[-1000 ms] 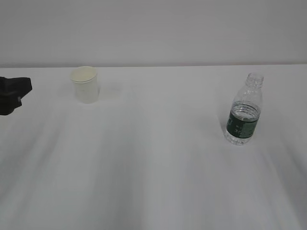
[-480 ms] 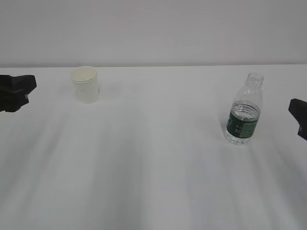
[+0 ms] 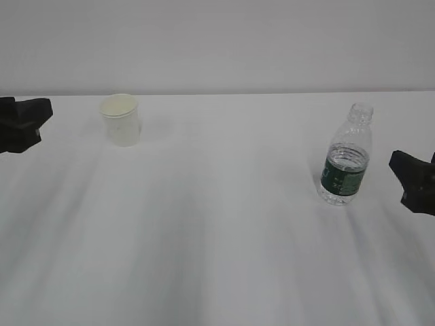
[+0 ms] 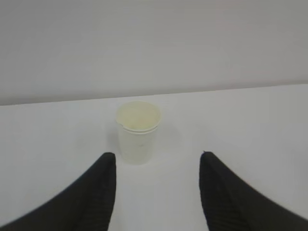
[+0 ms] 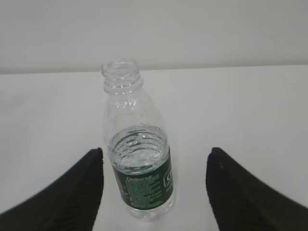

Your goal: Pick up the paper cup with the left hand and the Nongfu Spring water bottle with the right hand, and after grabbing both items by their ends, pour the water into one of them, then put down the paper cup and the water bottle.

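Cream-tinted paper forms the paper cup (image 3: pixel 121 120), which is standing upright and empty on the white table (image 3: pixel 217 258), well to the left of the Nongfu Spring water bottle (image 3: pixel 346 157) and further back. That bottle is standing upright and capless, with water (image 5: pixel 138 144) filling it to just above its dark green label. The left hand (image 3: pixel 24 124) is hovering left of the cup, not touching it; in the left wrist view its fingers (image 4: pixel 96 192) are standing spread, with the cup centred beyond the gap. The right hand (image 3: pixel 413 178) is hovering just right of the bottle, apart from it, its fingers (image 5: pixel 231 192) likewise standing spread and framing the bottle. Handling judgement: the cup is probably very light and thin-walled, so it is likely crushing under a firm squeeze; a gentle hold on the lower wall is advisable. The bottle is probably heavier, smooth and slightly yielding; gripping the ribbed lower body is keeping the open neck free for pouring.
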Robot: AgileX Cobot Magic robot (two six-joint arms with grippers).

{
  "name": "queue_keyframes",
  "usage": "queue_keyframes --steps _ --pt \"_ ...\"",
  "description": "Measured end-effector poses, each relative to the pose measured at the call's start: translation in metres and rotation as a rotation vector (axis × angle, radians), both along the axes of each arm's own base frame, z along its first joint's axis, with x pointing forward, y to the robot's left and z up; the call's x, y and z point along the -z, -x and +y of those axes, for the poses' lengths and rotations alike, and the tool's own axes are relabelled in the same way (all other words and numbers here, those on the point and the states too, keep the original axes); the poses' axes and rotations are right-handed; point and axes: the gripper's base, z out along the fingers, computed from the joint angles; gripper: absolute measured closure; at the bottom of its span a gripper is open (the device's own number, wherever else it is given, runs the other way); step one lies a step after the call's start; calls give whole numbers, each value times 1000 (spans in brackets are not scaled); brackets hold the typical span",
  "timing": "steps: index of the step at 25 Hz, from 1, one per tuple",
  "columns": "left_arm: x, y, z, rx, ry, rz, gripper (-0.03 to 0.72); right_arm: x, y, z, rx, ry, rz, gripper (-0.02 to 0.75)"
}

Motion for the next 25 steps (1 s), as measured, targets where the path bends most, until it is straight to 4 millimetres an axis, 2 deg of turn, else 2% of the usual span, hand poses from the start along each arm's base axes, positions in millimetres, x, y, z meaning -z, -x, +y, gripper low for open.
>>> queue_keyframes --steps 5,11,18,25 --pt "-2 -1 -1 4 2 -33 291 17 -4 2 -15 -39 -44 237" --pt "7 -8 -3 4 -2 -40 291 49 -6 4 -37 -32 88 237" --pt "2 -12 -3 -4 21 -121 291 44 -17 6 -54 -22 42 237" --pt "2 -12 -3 -5 23 -127 291 44 -18 6 -70 35 28 237"
